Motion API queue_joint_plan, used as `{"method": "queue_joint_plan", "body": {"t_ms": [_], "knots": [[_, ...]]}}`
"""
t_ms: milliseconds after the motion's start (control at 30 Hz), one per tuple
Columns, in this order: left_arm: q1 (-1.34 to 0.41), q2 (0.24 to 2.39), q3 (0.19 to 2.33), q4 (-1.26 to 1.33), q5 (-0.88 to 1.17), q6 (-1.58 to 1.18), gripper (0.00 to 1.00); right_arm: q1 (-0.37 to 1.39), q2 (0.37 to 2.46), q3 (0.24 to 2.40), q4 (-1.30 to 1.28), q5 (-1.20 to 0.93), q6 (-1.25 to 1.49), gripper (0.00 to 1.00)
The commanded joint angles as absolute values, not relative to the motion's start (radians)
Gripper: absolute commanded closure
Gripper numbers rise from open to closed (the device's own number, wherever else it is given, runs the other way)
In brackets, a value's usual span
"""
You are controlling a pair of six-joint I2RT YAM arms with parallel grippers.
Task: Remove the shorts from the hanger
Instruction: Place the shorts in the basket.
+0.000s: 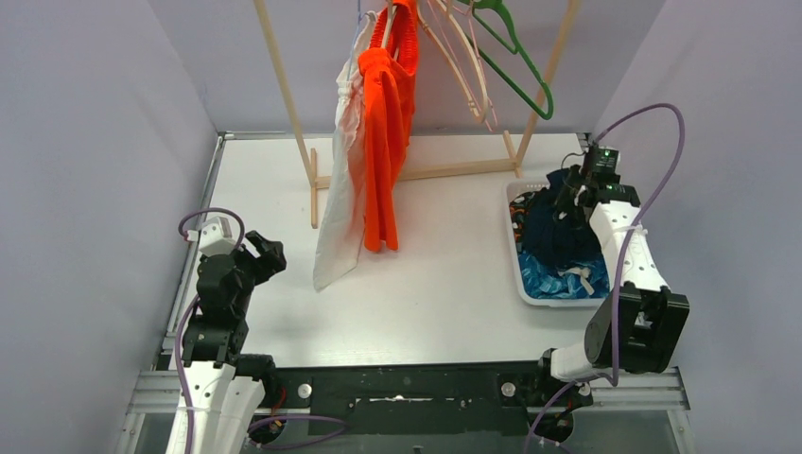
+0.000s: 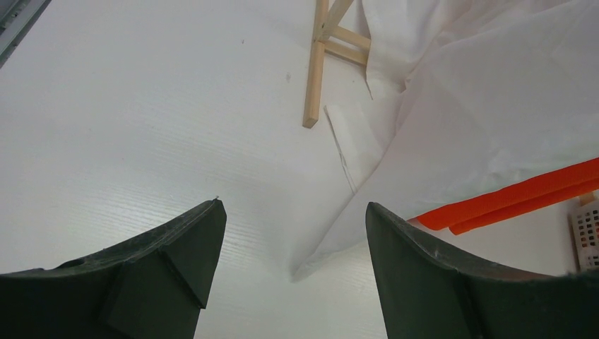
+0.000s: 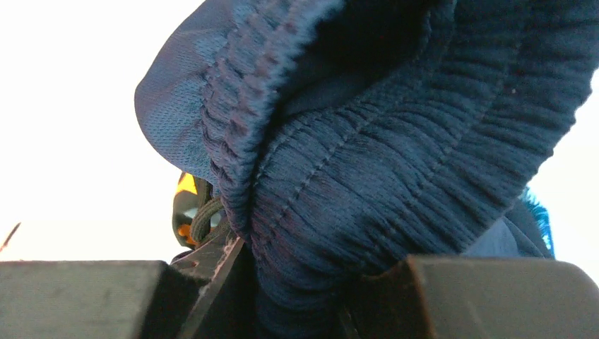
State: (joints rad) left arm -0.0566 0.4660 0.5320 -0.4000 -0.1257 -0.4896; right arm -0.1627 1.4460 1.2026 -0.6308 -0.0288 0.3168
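Right gripper [image 3: 297,282] clamped on navy shorts [image 3: 395,176] waistband, above basket [image 1: 518,276] at table [image 1: 454,284] right edge. Left gripper [image 2: 293,233] wide, empty. White shorts [image 1: 336,227], orange shorts [image 1: 383,142] hang vertical on rack [image 1: 284,95], far-centre; nearer left gripper.

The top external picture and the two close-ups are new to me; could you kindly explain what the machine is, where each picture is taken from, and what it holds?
This is a robot with two arms bolted at the near edge of a white table. The wide picture comes from a fixed camera above and behind the arms. The other two come from a camera on each wrist. On the table stand a wooden rack, where white shorts and orange shorts hang, and a basket with more clothes. The left end effector is open and empty above the table. The right end effector is closed on navy shorts over the basket.
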Motion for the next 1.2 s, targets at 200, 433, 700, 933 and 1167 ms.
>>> {"method": "queue_joint_plan", "body": {"t_ms": [200,433,700,933,1167], "knots": [[-0.049,0.446,0.54,-0.339,-0.117,-0.476,0.28,-0.146,1.622,1.152,-0.577,-0.213,0.254,0.82],[-0.054,0.466,0.542,-0.338,-0.103,-0.477,0.28,-0.085,1.635,1.182,-0.628,-0.005,0.299,0.35],[-0.058,0.463,0.542,-0.34,-0.1,-0.475,0.28,-0.09,1.405,1.232,-0.649,0.028,0.335,0.21],[-0.06,0.47,0.54,-0.335,-0.091,-0.472,0.28,-0.12,1.314,1.177,-0.528,0.035,0.387,0.28],[-0.063,0.47,0.546,-0.344,-0.101,-0.471,0.28,-0.122,1.491,1.147,-0.372,-0.027,0.437,0.55]]}}
